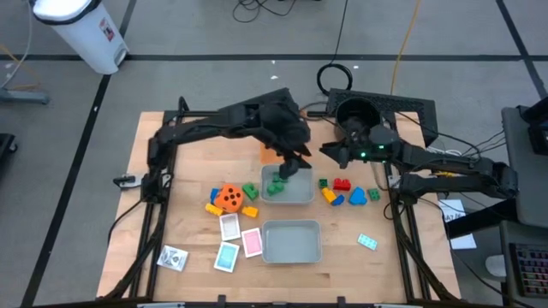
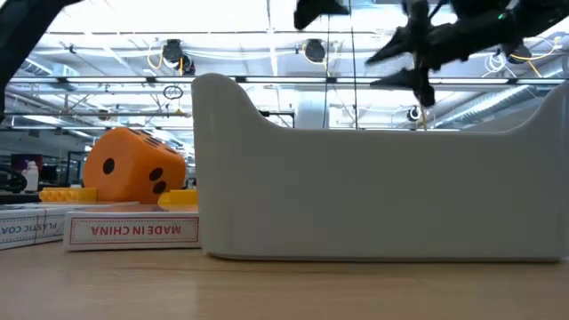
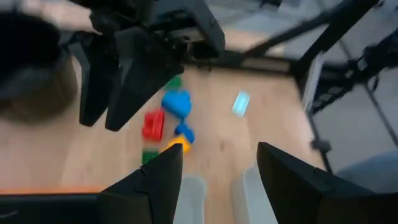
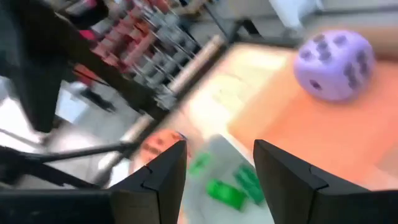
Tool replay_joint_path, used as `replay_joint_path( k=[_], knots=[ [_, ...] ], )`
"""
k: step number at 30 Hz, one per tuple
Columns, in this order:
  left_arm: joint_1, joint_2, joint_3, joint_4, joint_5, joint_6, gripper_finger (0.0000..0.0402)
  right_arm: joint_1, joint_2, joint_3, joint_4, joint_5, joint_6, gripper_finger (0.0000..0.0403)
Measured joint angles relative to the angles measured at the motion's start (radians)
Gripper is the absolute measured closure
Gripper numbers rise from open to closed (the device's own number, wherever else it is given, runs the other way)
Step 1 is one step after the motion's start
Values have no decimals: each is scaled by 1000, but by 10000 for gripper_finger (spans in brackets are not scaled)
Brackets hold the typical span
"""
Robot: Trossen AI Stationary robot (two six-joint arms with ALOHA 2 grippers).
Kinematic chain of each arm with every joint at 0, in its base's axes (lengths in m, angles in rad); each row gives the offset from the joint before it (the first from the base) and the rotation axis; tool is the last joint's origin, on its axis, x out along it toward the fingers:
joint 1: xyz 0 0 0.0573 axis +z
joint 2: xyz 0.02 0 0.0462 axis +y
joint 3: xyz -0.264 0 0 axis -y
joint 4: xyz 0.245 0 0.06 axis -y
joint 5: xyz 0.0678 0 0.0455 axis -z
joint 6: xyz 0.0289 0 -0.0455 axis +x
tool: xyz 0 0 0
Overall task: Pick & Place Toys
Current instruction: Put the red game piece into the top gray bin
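Hovering over far grey tray [image 1: 300, 195], left gripper [image 1: 291, 168] w/ jaws partly apart, nothing between them in wrist view; green bricks [image 1: 276, 186] already lying in that tray's left end, right under it. Right gripper [image 1: 336, 151] just beside, to the right and a bit farther back, jaws likewise partly apart, empty. Nearest loose toys for right arm: brick cluster [image 1: 342, 190] (red, blue, yellow, green) on surface directly in front of it, right of tray; no clear long axis, just a small jumble, so approach prob. straight down and toward front edge. For left arm: orange die [image 1: 229, 198] plus a green brick [image 1: 249, 192] left of tray, near. Purple die [image 4: 332, 65] sits on flat orange tray [image 4: 292, 118], behind grey tray, largely hidden under left arm from above. Cards [image 1: 240, 240] at front-left, teal brick [image 1: 367, 242] front-right, well apart from both. Main obstruction, as judged: the two wrists crowding each other over tray's far rim.
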Motion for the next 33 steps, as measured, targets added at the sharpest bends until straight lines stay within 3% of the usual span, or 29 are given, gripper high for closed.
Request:
replay_joint_path(
  k=[10, 15, 20, 26, 33],
  knots=[
    [3, -56, -6, -8, -30, 4, 190, 7, 0, 6, -8, -29, -16, 222],
    [-1, -80, -83, -15, -34, -2, 190, 7, -3, 4, -12, -29, -19, 222],
    [2, -177, -255, 65, -31, -30, 190, 7, -33, 6, -4, -54, -64, 222],
    [19, -355, -536, 315, -34, -139, 190, 28, -73, 84, -38, -50, -177, 222],
    [36, -507, -760, 488, -75, -247, 190, 126, -31, 305, -389, 39, -418, 222]
  ],
)
